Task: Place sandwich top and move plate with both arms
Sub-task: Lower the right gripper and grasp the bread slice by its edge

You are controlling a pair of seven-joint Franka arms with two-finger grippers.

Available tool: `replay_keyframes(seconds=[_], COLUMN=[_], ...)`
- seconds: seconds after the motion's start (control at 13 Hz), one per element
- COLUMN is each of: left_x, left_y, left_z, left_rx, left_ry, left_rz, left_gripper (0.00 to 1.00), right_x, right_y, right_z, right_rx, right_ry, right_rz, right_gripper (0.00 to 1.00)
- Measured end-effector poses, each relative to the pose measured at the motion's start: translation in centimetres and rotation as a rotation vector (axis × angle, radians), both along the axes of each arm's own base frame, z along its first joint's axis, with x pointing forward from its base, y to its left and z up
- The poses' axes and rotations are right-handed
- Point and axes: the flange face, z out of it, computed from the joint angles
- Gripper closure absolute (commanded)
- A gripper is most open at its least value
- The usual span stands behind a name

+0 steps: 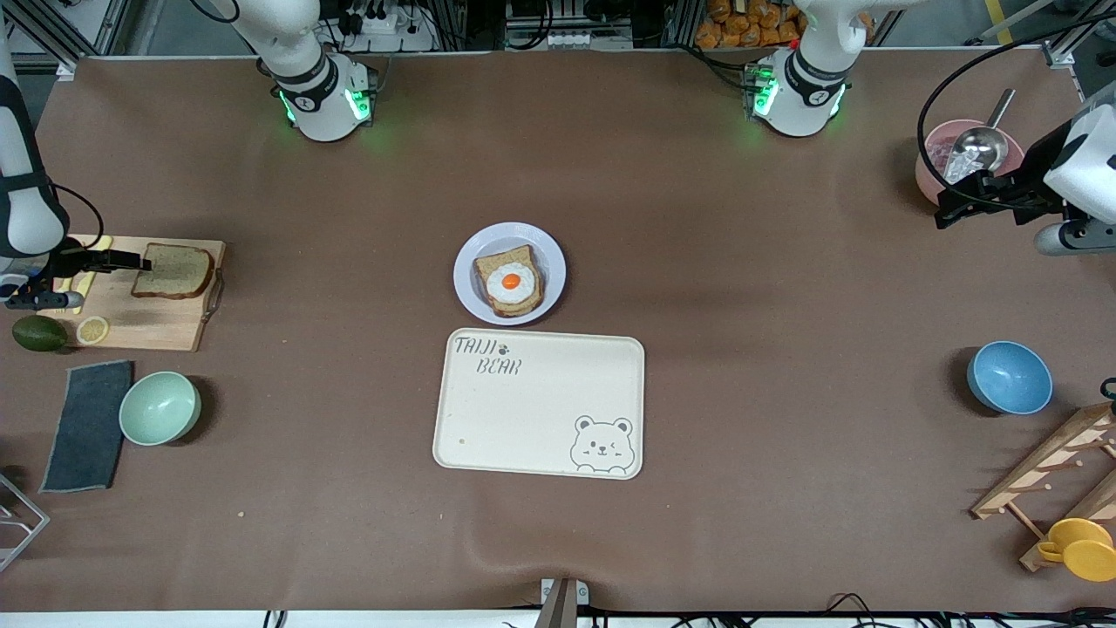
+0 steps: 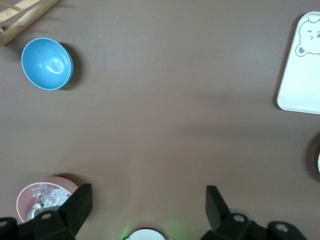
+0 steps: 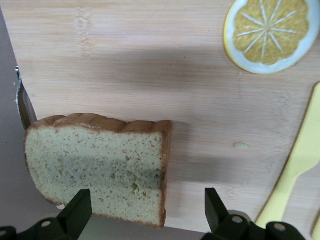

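The sandwich top [image 1: 173, 270] lay on the wooden cutting board [image 1: 139, 323] at the right arm's end of the table, under the right gripper [image 1: 122, 259], whose fingers stood wide apart around nothing. The plate [image 1: 551, 275] (bearing egg-topped bread [image 1: 509, 281]) sat mid-table, just beside the cream tray [image 1: 539, 404]. The left gripper [image 1: 955, 202] hung wide open, empty, over the pink bowl [image 1: 931, 166].

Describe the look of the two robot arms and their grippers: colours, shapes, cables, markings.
Both arms are glossy white with rounded segments and black joint bands. Their bases glow green. The left gripper is black and boxy, with two blunt black fingers and a black cable looping above it. The right gripper looks alike: black, with two wedge-shaped fingers and a thin black cable by its wrist.
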Motion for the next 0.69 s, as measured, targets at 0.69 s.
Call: replay_keyframes(seconds=[0.69], left_x=[0.0], left_y=[0.1], left_z=[0.0], left_rx=[0.0], left_ry=[-0.001], left_rz=[0.002], left_gripper=[0.0], right_x=[-1.5], right_y=[-0.8], right_z=[-3.1], right_rx=[0.031], right_ry=[0.043], right_rz=[-0.019], right_gripper=[0.18])
